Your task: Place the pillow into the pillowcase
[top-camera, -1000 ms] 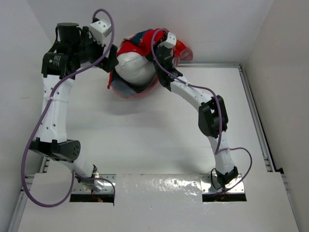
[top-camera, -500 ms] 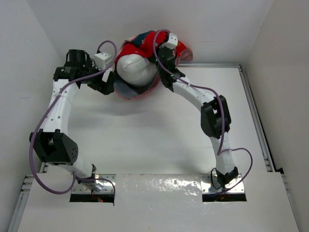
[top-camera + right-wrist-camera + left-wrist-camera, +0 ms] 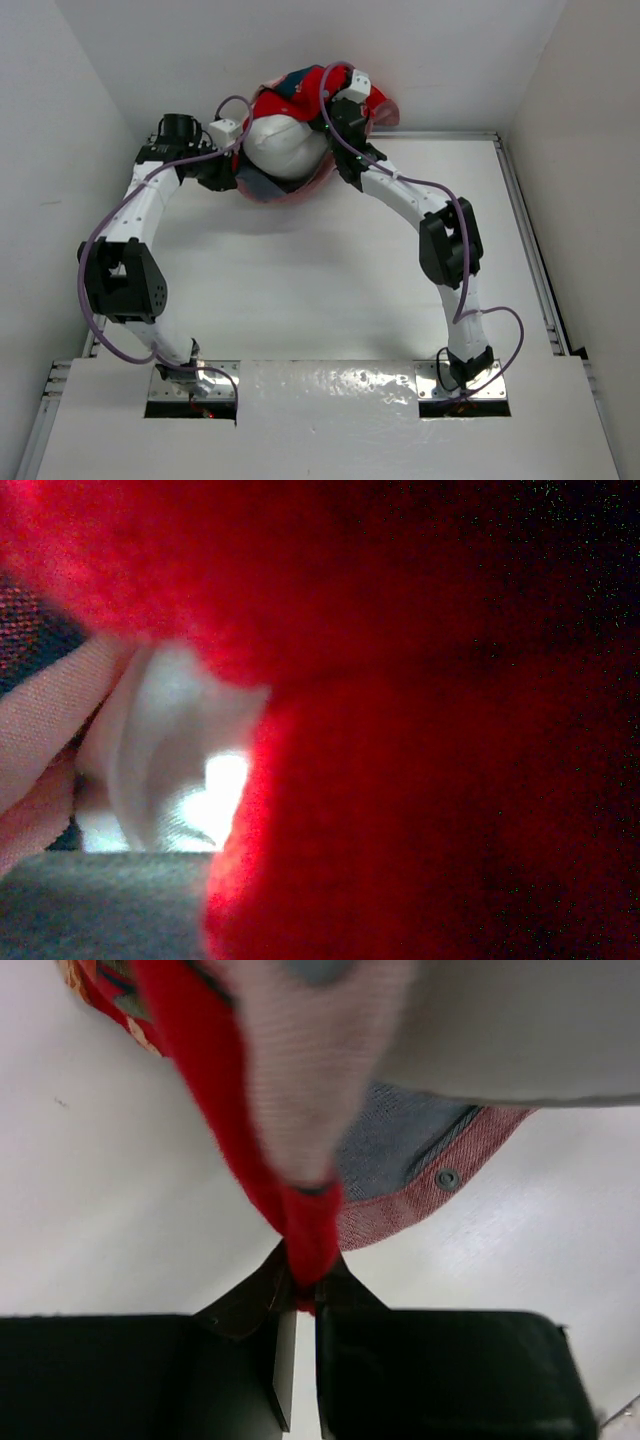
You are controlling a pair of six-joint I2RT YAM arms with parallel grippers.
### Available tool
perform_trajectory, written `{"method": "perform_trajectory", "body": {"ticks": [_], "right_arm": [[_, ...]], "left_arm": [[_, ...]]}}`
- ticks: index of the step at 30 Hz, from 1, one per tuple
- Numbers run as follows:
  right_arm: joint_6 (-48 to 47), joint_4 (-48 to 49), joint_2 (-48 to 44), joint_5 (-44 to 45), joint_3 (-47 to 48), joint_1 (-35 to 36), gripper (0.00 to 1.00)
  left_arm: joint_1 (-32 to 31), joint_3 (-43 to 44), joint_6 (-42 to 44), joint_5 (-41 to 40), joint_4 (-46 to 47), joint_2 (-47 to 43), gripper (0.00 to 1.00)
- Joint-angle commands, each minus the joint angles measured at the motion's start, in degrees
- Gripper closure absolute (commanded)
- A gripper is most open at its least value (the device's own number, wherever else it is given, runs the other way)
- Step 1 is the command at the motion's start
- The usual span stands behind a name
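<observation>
While your L tool [image 3: 299,1295] pinches pillowcase [image 3: 200,1090] rim, pillow [image 3: 283,145] part-in, R tool [image 3: 338,112] grips pillowcase too; next pull rim over.

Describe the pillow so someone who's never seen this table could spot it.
Look to the far edge of the white table. A red printed pillowcase is bunched there; the pillow is the plump, plain white bulge showing out of it.

White flat bench [image 3: 330,290], metal rail [image 3: 528,250] along its right side. At the far edge, centre-left: red-orange printed fabric pillowcase [image 3: 300,90], pink-grey lower flap hanging above the bench, plump white pillow [image 3: 285,145] bulging from its mouth.
</observation>
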Motion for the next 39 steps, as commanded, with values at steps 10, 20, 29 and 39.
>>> {"method": "perform_trajectory", "body": {"ticks": [10, 20, 29, 39], "right_arm": [[-8.03, -2.93, 7.5, 12.77, 14.42, -4.15, 1.0], [-15.05, -13.28, 6.19, 11.2, 15.39, -4.51, 1.0], [-31.65, -30.82, -11.2, -19.36, 12.65, -3.98, 0.17], [-37.12, -49.42, -39.23, -39.52, 12.41, -4.24, 0.26]], "left_arm": [[3.63, 33.36, 8.61, 16.42, -23.74, -4.03, 1.0], [12.75, 56.71, -15.68, 36.19, -7.54, -2.71, 1.0], [15.06, 45.8, -28.1, 21.64, 4.63, -3.07, 1.0], [15.06, 53.8, -38.93, 13.62, 14.39, -0.69, 1.0]]}}
